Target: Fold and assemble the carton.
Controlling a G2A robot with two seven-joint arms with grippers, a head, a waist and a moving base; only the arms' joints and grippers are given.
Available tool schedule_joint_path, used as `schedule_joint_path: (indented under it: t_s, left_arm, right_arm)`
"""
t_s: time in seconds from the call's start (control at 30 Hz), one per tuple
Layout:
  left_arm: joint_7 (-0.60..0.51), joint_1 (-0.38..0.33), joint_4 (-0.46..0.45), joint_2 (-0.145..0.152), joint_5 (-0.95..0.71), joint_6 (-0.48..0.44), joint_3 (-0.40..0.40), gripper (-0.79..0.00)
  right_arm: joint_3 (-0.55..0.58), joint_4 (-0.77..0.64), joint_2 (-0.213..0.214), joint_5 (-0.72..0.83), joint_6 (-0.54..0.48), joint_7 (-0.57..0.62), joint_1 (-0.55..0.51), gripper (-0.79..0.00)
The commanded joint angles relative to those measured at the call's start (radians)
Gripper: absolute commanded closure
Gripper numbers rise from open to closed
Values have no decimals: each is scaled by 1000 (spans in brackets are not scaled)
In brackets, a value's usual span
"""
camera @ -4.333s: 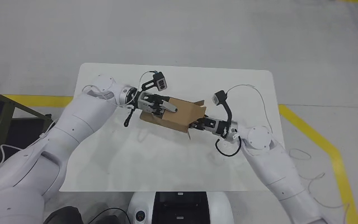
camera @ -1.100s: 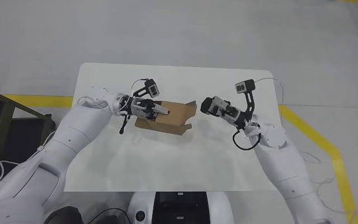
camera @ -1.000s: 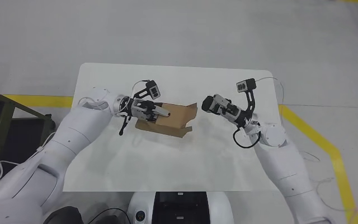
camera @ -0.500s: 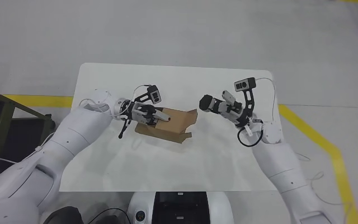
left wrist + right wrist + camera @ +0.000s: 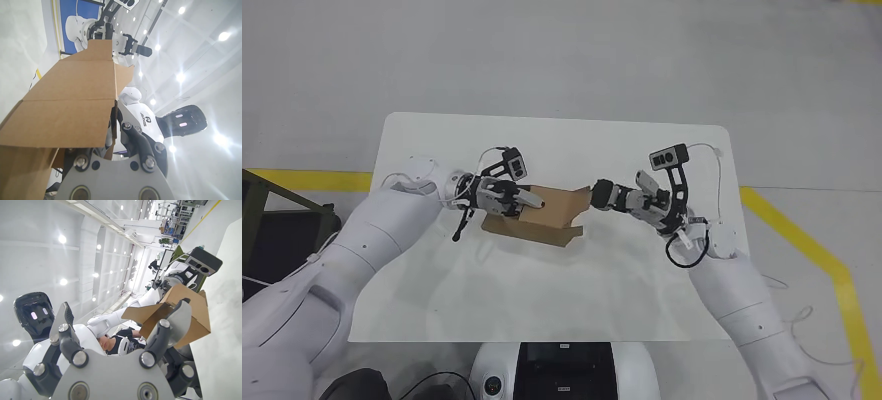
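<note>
A brown cardboard carton is held partly folded in the air over the middle of the white table, its open end and loose flaps facing right. My left gripper is shut on the carton's upper wall at its left end; in the left wrist view the cardboard edge runs between its fingers. My right gripper is open at the carton's right end. In the right wrist view one finger stands in front of the carton by its raised flap, and the other finger is well apart.
Bare table top lies all round the carton, with most room toward the front. The table's edges are near both arms' elbows. A dark green cart stands off the left side, beside yellow floor tape.
My right gripper has moved left from open space up to the carton's right flap, still open. The left gripper keeps its hold, and the carton has shifted only slightly.
</note>
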Motion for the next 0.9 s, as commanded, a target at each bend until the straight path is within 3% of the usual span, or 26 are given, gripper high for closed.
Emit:
schedule_joint_path:
  t_s: [0.0, 0.43, 0.87]
  left_arm:
    - [0, -1, -3, 2, 1, -2, 6, 0]
    - [0, -18, -2, 7, -13, -8, 35, 0]
    - [0, -28, -19, 11, -32, -11, 58, 0]
  right_arm:
    - [2, 15, -2, -13, -9, -10, 7, -785]
    - [-58, 75, -32, 46, -17, 44, 50, -785]
    - [-9, 128, -30, -21, -36, 34, 79, -785]
